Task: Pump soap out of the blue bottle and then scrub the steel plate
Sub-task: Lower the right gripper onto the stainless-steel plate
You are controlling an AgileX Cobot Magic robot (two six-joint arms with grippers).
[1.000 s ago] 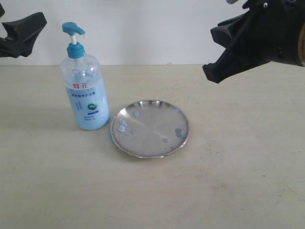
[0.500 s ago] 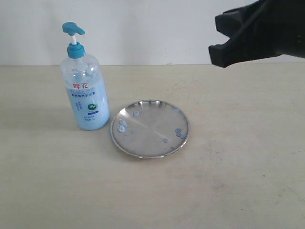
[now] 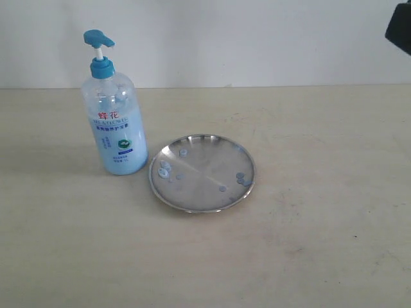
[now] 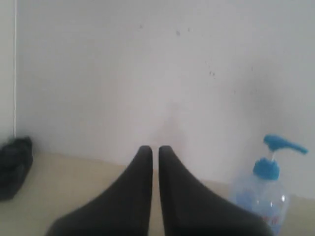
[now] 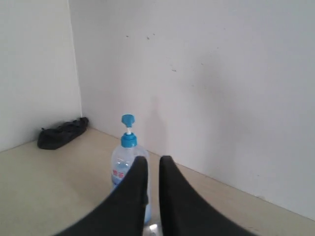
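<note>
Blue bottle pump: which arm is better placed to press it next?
Left, probably. The blue bottle stands on that arm's side, while the right gripper sits at the exterior view's far right edge, past the steel plate.

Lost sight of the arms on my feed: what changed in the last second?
Both arms withdrew: the left gripper left the exterior view at upper left, the right gripper retreated to the upper-right corner. Neither took hold of anything. The blue bottle, steel plate and soap drops stayed put.
</note>
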